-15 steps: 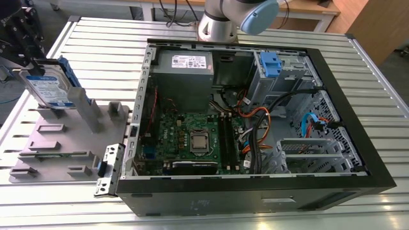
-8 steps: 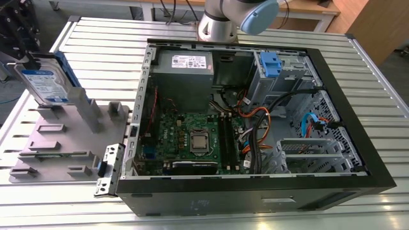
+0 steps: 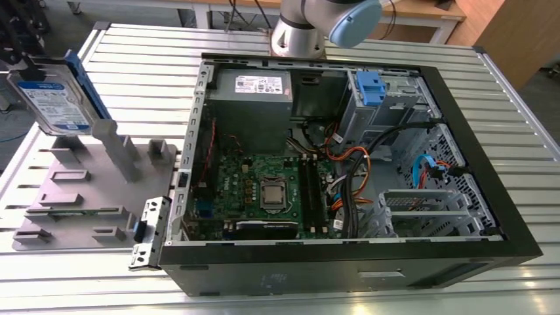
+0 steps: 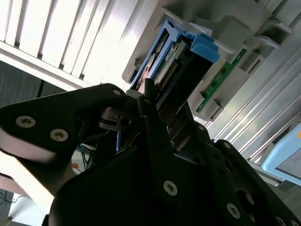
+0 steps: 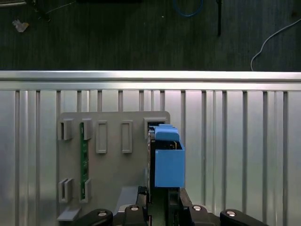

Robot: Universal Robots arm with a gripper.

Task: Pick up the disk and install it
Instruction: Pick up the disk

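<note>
The jaws are closed on the thin top edge of the disk point(image 5: 168, 165) (so they are pinching it). The disk is held upright above a grey rack point(image 3: 88, 190) on the desk point(image 3: 140, 52), beside the open computer point(image 3: 350, 164). It is silver, with a blue frame.

We've got a silver disk point(image 3: 54, 98) with a blue-and-white label and blue frame, a plain grey fixture point(image 3: 79, 197), a green motherboard point(image 3: 262, 190) and a ribbed silver table point(image 3: 499, 85).
</note>
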